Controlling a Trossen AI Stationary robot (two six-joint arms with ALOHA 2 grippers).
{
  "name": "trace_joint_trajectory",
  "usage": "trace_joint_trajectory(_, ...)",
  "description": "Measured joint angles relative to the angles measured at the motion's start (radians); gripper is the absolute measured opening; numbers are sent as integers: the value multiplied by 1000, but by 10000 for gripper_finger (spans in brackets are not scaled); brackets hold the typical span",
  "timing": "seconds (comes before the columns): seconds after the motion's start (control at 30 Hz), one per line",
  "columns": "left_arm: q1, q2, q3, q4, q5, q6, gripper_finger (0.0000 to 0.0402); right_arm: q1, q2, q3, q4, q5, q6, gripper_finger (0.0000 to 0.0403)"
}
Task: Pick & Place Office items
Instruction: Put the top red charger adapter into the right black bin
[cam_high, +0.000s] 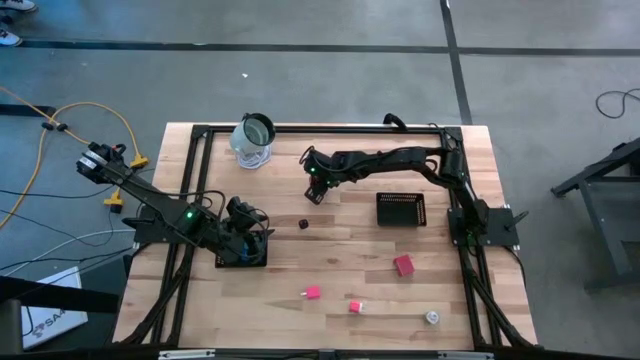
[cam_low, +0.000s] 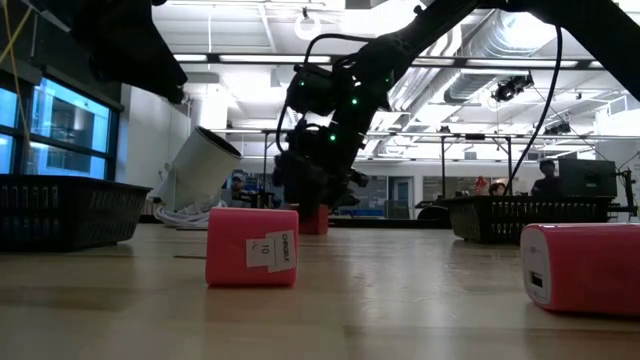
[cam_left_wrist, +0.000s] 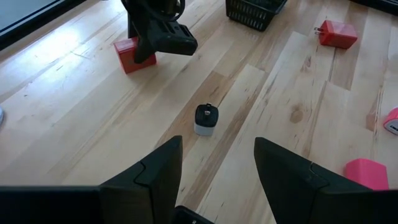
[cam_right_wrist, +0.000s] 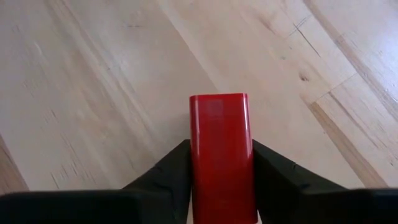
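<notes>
A red block (cam_right_wrist: 219, 124) stands on the wooden table (cam_high: 340, 250) between the fingers of my right gripper (cam_right_wrist: 219, 155), which is shut on it at the table's far middle (cam_high: 314, 190). The left wrist view shows the same block (cam_left_wrist: 126, 56) under that gripper. My left gripper (cam_left_wrist: 217, 168) hangs open over the left side (cam_high: 258, 228), touching nothing. A small dark cube (cam_left_wrist: 206, 118) lies on the table ahead of it. Another red block (cam_high: 403, 264), two pink blocks (cam_high: 313, 293) (cam_high: 356, 306) and a whitish round piece (cam_high: 432, 317) lie nearer the front. My right gripper pinches the red block's two opposite long sides (cam_right_wrist: 200, 149) between its two fingers (cam_right_wrist: 174, 168). The fingers come slanting down from the table's right side. The block's far end sticks out past the fingertips. The left wrist view shows its lower part on the table.
A white cylindrical device with a coiled cord lies at the far edge. One black mesh tray (cam_high: 401, 209) sits right of centre, another (cam_high: 240, 258) under my left arm. Bare wood lies between the trays and toward the front edge.
</notes>
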Motion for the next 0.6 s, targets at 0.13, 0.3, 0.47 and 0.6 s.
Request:
trace_joint_trajectory(0.13,0,0,0,0,0,0,194,0,0,0,0,0,0,118)
trace_joint_trajectory(0.3,0,0,0,0,0,0,194,0,0,0,0,0,0,123)
trace_joint_trajectory(0.47,0,0,0,0,0,0,194,0,0,0,0,-7,0,121)
trace_joint_trajectory(0.6,0,0,0,0,0,0,194,1,0,0,0,-8,-3,111)
